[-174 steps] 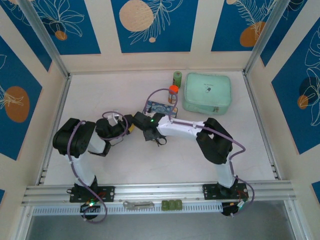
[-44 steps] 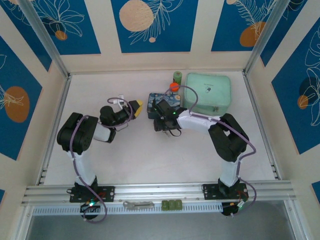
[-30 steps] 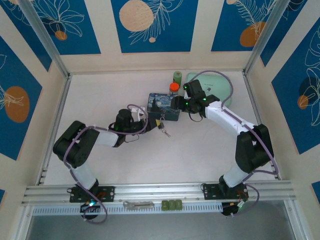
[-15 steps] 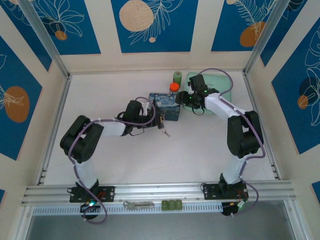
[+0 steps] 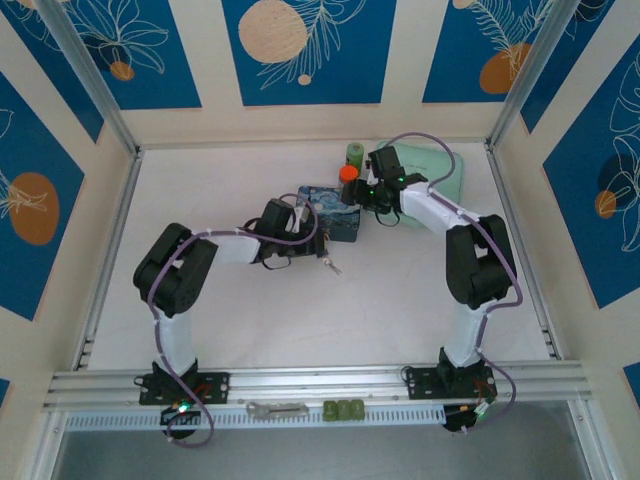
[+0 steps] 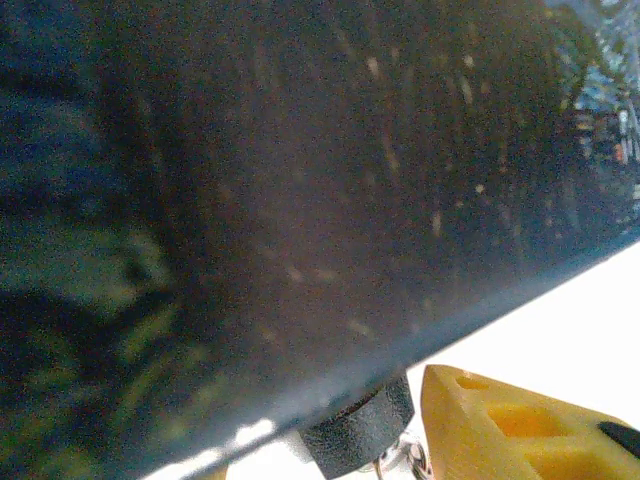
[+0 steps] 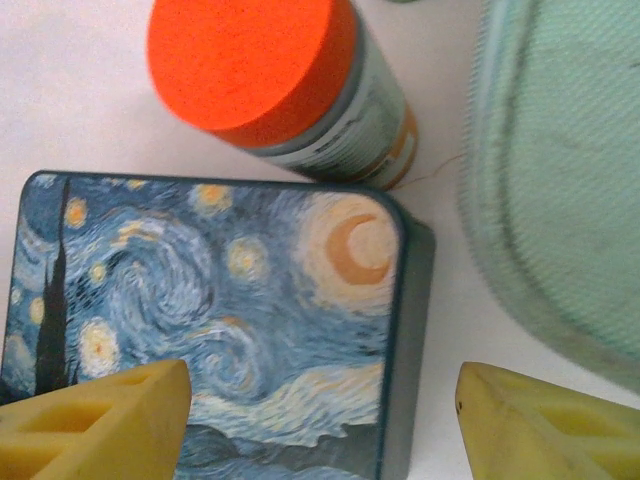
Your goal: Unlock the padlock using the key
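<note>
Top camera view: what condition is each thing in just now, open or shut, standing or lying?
painted box: lid shut.
orange-capped bottle: upright, cap on.
green jar: upright.
mint pouch: lying flat.
padlock: by the box's front, too small to tell if locked.
key: lying beside the padlock.
right gripper: open above the box.
left gripper: against the box's side; open or shut unclear.

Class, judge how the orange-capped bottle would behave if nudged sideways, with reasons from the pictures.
The bottle stands upright, tall and narrow, so a nudge would probably tip it. Its round body would then likely roll. The box and green case close by might stop it.
</note>
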